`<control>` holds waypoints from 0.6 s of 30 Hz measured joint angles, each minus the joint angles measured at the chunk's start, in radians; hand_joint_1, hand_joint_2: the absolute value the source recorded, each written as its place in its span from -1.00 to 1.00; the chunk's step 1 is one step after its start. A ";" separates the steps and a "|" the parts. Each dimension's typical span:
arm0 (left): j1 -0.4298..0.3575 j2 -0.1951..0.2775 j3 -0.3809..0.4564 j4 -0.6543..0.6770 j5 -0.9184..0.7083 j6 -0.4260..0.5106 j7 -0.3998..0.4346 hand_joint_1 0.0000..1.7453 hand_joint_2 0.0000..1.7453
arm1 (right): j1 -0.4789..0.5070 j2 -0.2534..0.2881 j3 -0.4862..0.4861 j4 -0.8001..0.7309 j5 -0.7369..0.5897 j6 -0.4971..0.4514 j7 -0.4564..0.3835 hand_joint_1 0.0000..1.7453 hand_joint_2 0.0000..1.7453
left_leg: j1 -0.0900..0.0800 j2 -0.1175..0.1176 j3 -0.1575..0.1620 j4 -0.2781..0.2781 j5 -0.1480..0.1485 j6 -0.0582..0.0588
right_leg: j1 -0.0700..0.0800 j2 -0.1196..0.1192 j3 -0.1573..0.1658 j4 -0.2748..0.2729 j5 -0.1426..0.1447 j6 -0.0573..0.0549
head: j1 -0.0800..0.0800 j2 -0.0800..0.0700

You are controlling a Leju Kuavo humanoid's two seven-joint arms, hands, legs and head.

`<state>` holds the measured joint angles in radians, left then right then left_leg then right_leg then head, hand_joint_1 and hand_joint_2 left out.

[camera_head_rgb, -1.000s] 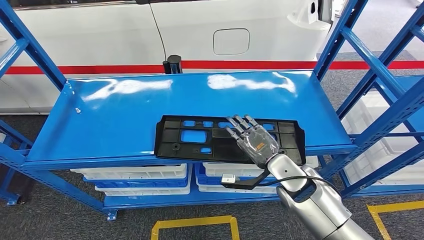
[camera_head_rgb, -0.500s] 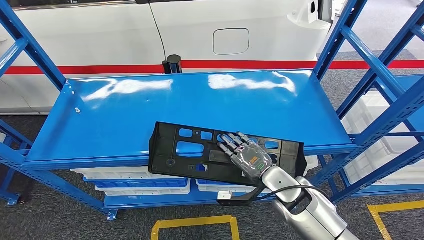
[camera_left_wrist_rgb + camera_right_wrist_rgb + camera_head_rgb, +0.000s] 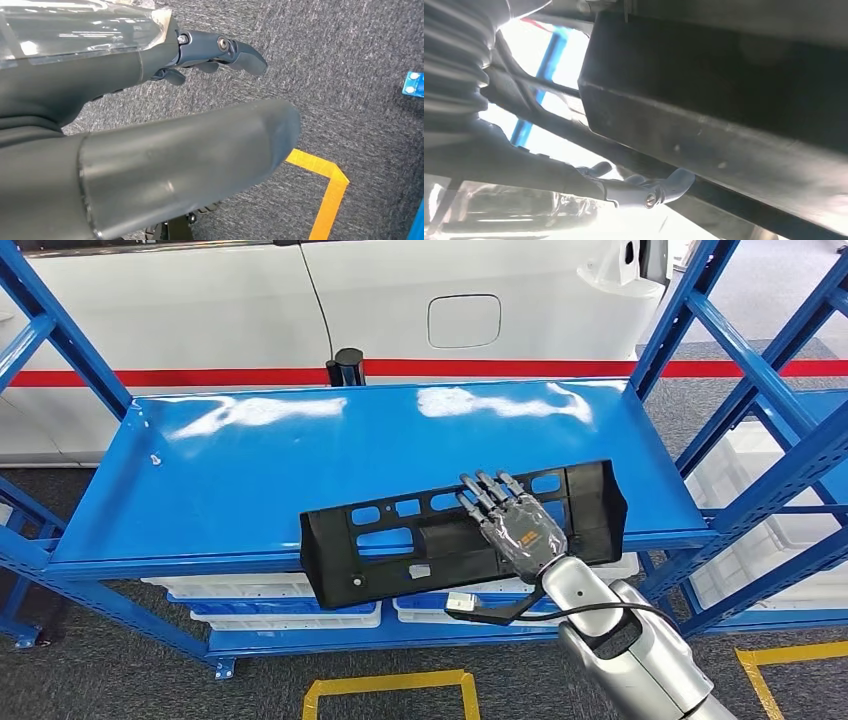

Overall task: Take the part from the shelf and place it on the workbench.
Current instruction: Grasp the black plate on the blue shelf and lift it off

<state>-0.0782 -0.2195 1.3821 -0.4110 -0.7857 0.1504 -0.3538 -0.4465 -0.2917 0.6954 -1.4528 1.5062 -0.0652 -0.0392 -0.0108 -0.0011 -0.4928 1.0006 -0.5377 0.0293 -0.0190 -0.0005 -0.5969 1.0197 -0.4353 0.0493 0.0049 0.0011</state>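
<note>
The part [image 3: 400, 540] is a long black plastic panel with several cut-outs. It hangs tilted in front of the blue shelf's [image 3: 300, 450] front edge, its right end higher, lifted off the shelf surface. My right hand [image 3: 520, 525] grips it near its right half, fingers spread over the face. In the right wrist view the part's dark underside [image 3: 734, 100] looms close, with my fingers [image 3: 664, 187] beneath it. My left hand [image 3: 150, 100] hangs over the grey carpet holding nothing, fingers apart.
Blue shelf uprights [image 3: 700, 340] stand at both sides. White bins [image 3: 280, 590] sit on the lower level, and more white crates [image 3: 760, 490] stand at the right. A white car [image 3: 400, 300] is behind the shelf. Yellow tape [image 3: 390, 685] marks the floor.
The part has come off the shelf: it lay flat under my right hand, slid over the front edge, and now hangs lifted and tilted in that hand.
</note>
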 joint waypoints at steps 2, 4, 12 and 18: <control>0.000 -0.004 0.000 -0.011 -0.001 -0.005 0.007 -1.00 -1.00 | 0.015 0.001 -0.029 -0.008 0.027 0.001 0.013 -1.00 1.00 | 0.000 -0.001 0.000 0.000 0.000 0.000 | 0.000 0.000 0.000 0.000 0.000 0.000 | 0.000 0.000; 0.001 -0.005 0.000 -0.020 -0.001 -0.009 0.010 -1.00 -1.00 | 0.034 0.001 -0.058 -0.021 0.042 0.003 0.022 -1.00 1.00 | 0.000 -0.001 -0.001 0.000 0.000 0.000 | 0.000 0.000 -0.001 0.000 0.000 0.000 | 0.000 0.000; 0.002 -0.006 0.000 -0.033 -0.001 -0.010 0.011 -1.00 -1.00 | 0.063 0.000 -0.119 -0.049 0.045 0.006 0.031 -1.00 1.00 | 0.000 -0.001 -0.002 0.000 0.000 0.000 | 0.000 0.000 -0.002 0.000 0.000 0.000 | 0.000 0.000; 0.005 -0.006 0.000 -0.033 -0.001 -0.017 0.010 -1.00 -1.00 | 0.039 0.000 -0.192 -0.018 0.011 0.016 0.084 -1.00 1.00 | 0.000 0.001 -0.002 0.000 0.000 0.000 | 0.000 0.001 -0.002 0.000 0.000 0.000 | 0.000 0.000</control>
<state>-0.0734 -0.2254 1.3817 -0.4440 -0.7870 0.1335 -0.3435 -0.4075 -0.2915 0.5034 -1.4711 1.5170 -0.0488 0.0446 -0.0110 0.0001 -0.4947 1.0006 -0.5377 0.0294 -0.0194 0.0003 -0.5991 1.0197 -0.4349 0.0494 0.0047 0.0011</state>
